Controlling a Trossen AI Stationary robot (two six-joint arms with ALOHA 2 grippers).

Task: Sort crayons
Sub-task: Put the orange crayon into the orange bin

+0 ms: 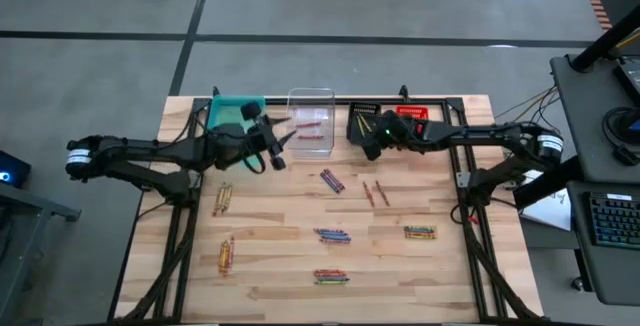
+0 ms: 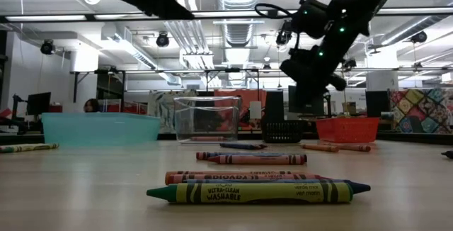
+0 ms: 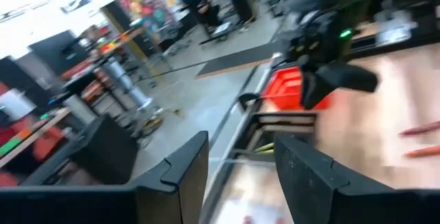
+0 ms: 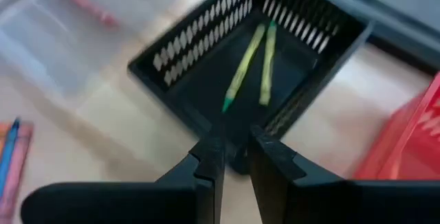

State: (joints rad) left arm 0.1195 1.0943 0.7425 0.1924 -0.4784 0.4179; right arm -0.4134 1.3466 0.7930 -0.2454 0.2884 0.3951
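High view gives you the desk point(image 1: 300, 266) strewn with crayons point(image 1: 332, 235), the right claw point(image 4: 234, 145) over the black bin point(image 1: 362, 124). Its fingers sit slightly parted, empty above two yellow crayons point(image 4: 265, 62); lift clear before reaching. Left claw point(image 3: 240, 176) hangs open, empty.

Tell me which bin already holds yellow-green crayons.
The black slotted bin, directly under the right pincer: two yellow-green crayons lie inside. The clear bin beside it holds red ones.

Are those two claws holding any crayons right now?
No. The left gripper is open and empty, and the right gripper, above the black bin, has an empty gap between its fingers.
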